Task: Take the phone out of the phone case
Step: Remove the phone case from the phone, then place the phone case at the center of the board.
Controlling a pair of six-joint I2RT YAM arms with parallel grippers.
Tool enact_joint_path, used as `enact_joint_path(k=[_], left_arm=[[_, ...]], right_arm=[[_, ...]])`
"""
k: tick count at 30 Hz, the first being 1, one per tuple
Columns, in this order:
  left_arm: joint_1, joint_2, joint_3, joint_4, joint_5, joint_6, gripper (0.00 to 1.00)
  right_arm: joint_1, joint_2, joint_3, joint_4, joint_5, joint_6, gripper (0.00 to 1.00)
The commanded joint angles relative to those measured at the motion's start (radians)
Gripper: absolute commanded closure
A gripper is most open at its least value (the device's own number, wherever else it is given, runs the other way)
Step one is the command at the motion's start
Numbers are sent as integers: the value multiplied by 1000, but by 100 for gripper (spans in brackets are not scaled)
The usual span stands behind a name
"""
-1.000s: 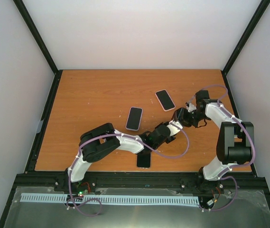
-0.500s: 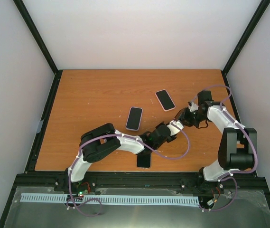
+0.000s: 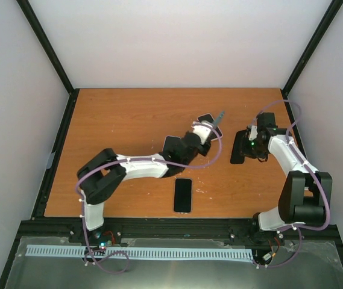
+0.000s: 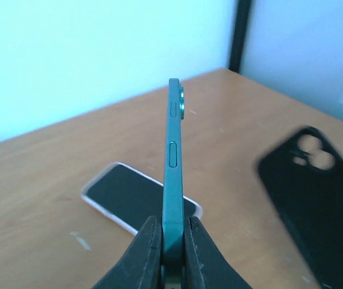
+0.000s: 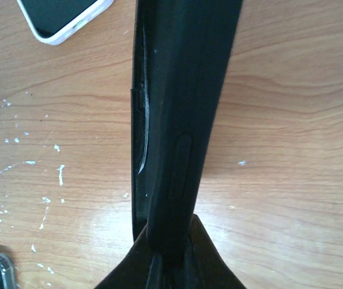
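Note:
A teal phone (image 4: 173, 150) stands edge-on between the pads of my left gripper (image 4: 172, 232), which is shut on its lower end. In the top view the phone (image 3: 219, 114) sticks out past the left gripper (image 3: 211, 123), above the back middle of the table. The black phone case (image 5: 183, 102) is empty, and my right gripper (image 5: 174, 244) is shut on its edge. In the top view the case (image 3: 237, 147) hangs from the right gripper (image 3: 248, 144), apart from the phone and to its right. The left wrist view shows the case (image 4: 316, 198) blurred at right.
A white-cased phone (image 4: 126, 195) lies on the wooden table (image 3: 117, 120) just below the teal phone. A black phone (image 3: 182, 194) lies near the front edge. Another cased phone (image 3: 170, 142) is mostly hidden under the left arm. Black frame posts bound the table.
My left gripper has closed on the teal phone and carried it back and away from the case. The right gripper has drawn the empty case off to the right.

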Motion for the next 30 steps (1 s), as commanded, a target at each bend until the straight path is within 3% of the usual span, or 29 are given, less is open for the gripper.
enact_joint_path(k=[1, 8, 12, 20, 30], left_arm=[[47, -93, -21, 4, -13, -101, 100], [19, -126, -66, -82, -76, -52, 100], [-16, -126, -56, -169, -151, -30, 100], [-94, -116, -30, -293, -250, -34, 100], [-102, -99, -27, -315, -261, -49, 100]], right_arm=[[-47, -6, 85, -64, 52, -140, 97], [-247, 139, 272, -177, -101, -572, 97], [-312, 227, 353, -271, -101, -741, 97], [-424, 426, 502, -373, -140, -853, 97], [-486, 624, 650, -460, -170, -842, 97]])
